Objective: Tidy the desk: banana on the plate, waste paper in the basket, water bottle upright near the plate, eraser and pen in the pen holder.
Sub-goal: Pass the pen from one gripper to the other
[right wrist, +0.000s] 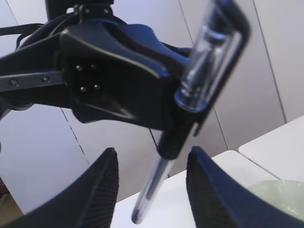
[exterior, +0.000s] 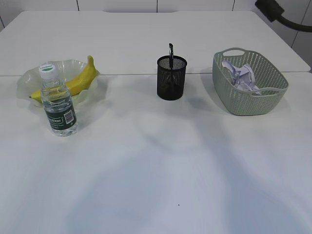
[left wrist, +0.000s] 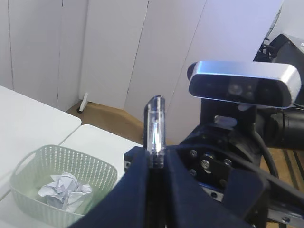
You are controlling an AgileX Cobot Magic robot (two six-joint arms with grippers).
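Clear-plastic pen (left wrist: pixel 155 130) is clamped upright in the left pincer (left wrist: pixel 156 164), up in the air. The right pincer (right wrist: pixel 152 151) faces it, jaws wide and empty, with the pen's lower barrel just beyond its tips. Looks like a handover: right closes on bare barrel below left's grip, then left releases. Free air all round. Well below left pincer: basket (left wrist: pixel 28 161) rim. Pen holder (exterior: pixel 171 78) has a narrow mouth with something dark already poking out.

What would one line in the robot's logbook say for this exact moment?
left gripper: shut on pen | right gripper: open, empty | banana: on plate | waste paper: in basket | water bottle: upright
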